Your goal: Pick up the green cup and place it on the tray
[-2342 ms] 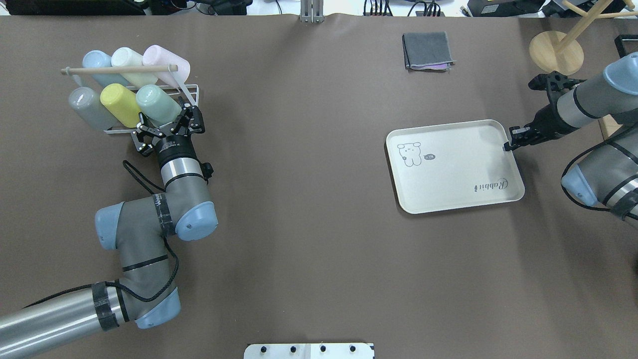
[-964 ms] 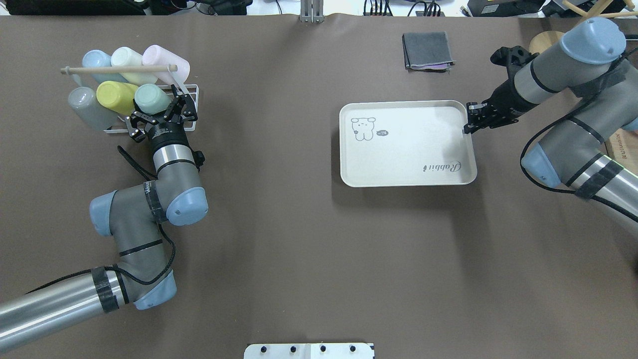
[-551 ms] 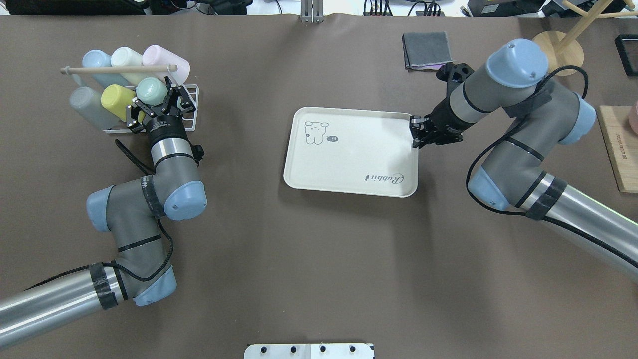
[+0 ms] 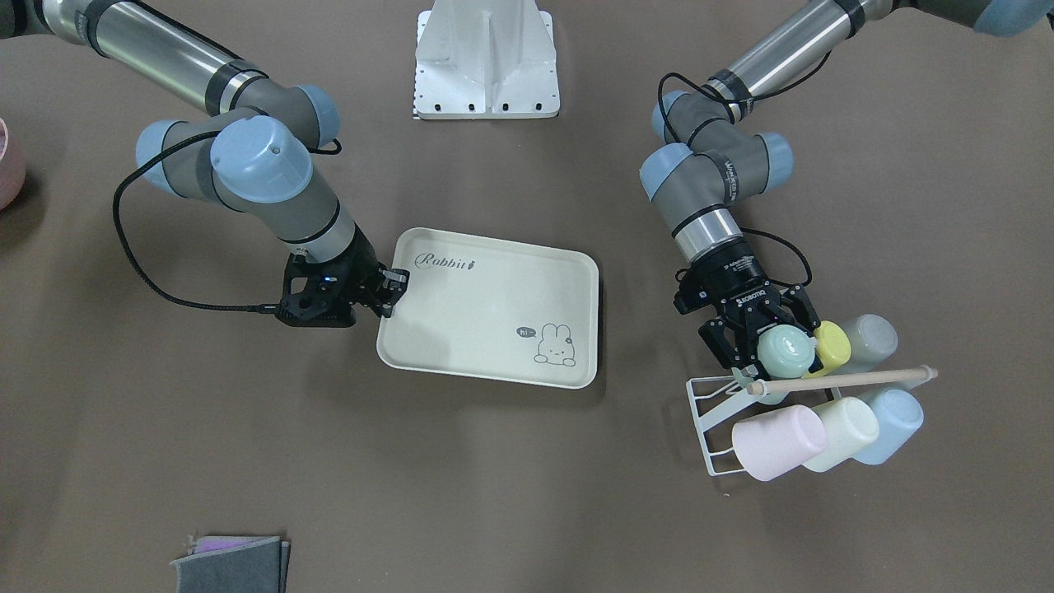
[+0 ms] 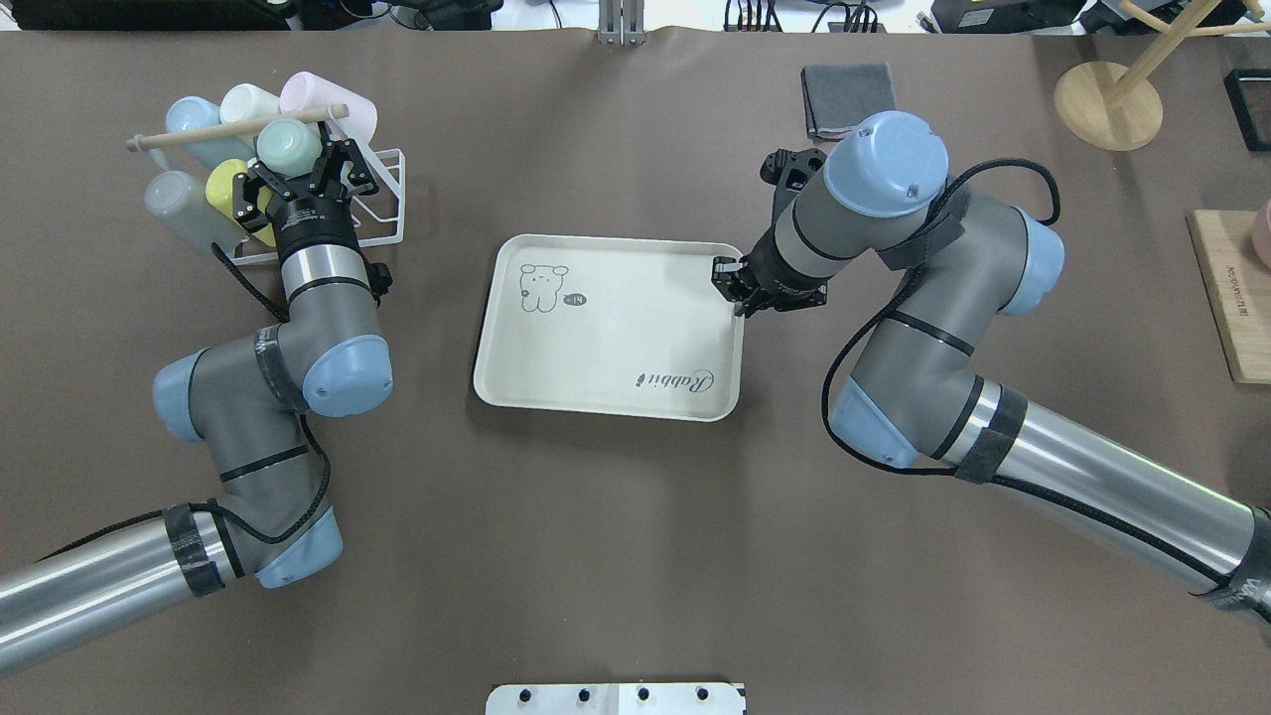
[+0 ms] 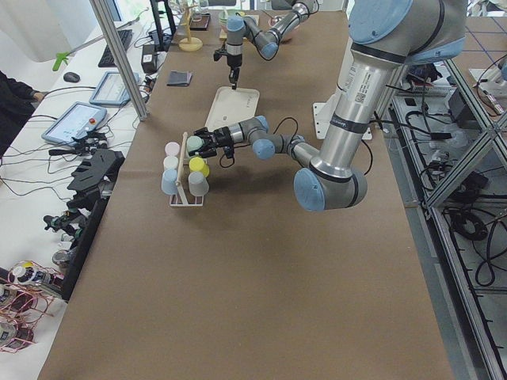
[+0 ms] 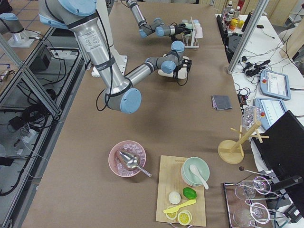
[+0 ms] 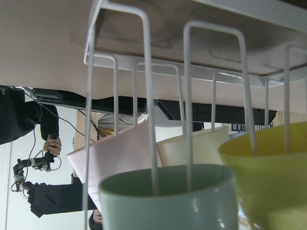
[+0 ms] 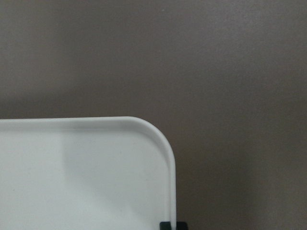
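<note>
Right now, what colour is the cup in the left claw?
Mint green; the green cup shows best in the front-facing view.

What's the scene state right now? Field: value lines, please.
left end effector: shut on the green cup, at the white wire rack
green cup: tilted, rack prongs inside its mouth in the wrist view; not on the tray
right end effector: shut on the tray rim, near a corner
tray: empty, between the two arms
others in rack: yellow cup, grey cup, blue cup, cream cup, pink cup
elsewhere: folded grey cloth, far side
</note>
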{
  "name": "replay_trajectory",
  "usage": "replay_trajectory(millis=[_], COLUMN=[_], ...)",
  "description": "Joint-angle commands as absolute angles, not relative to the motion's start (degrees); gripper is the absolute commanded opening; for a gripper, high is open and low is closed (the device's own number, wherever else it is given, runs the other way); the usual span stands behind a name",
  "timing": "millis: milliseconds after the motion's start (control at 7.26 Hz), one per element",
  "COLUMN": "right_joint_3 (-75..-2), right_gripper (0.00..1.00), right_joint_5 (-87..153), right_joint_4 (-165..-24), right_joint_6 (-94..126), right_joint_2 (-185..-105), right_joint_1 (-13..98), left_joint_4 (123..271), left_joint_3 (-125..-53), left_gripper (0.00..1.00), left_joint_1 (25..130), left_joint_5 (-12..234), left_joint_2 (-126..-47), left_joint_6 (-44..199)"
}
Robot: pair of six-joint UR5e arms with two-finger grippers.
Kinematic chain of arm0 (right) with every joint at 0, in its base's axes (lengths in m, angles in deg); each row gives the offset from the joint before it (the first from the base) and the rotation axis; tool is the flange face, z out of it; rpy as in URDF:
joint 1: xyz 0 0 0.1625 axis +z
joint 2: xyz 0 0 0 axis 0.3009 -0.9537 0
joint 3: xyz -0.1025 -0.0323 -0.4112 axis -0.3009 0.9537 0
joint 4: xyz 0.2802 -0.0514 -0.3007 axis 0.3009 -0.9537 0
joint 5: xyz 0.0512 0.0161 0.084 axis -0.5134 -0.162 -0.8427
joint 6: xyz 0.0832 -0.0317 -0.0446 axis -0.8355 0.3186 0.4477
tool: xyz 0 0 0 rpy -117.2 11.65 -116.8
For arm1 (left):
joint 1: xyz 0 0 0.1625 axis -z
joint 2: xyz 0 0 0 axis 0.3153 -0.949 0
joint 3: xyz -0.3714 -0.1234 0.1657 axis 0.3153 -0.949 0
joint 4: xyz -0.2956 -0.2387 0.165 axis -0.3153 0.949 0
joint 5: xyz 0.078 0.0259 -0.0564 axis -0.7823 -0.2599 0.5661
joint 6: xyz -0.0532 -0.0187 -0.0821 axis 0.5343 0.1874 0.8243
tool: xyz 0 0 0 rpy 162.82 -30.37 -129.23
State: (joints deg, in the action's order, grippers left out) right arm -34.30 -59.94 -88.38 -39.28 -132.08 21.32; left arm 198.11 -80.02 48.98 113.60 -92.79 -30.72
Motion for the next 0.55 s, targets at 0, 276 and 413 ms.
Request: replay_trajectory(millis=[0, 276, 413], right_joint_3=[-37.3, -36.6, -36.6], right_gripper=[0.00, 0.00, 0.00], right_joint_5=[-59.6, -59.1, -59.1], right_joint_4=[-88.3, -88.2, -88.2], right_joint_6=[-31.0, -26.8, -26.9], right_joint_2=[-134.7, -134.4, -134.3], right_joint_1=[20.4, 20.2, 20.2], left_joint_4=[201.3, 203.4, 204.7], left_joint_3=[-79.3, -76.8, -75.9], left_gripper=[0.18, 0.18, 0.18], left_joint_1=[49.1, 49.1, 49.0], left_joint_5=[113.6, 113.6, 113.6], left_joint_2=[-92.1, -92.1, -92.2], left_joint_6=[-33.2, -33.1, -33.1])
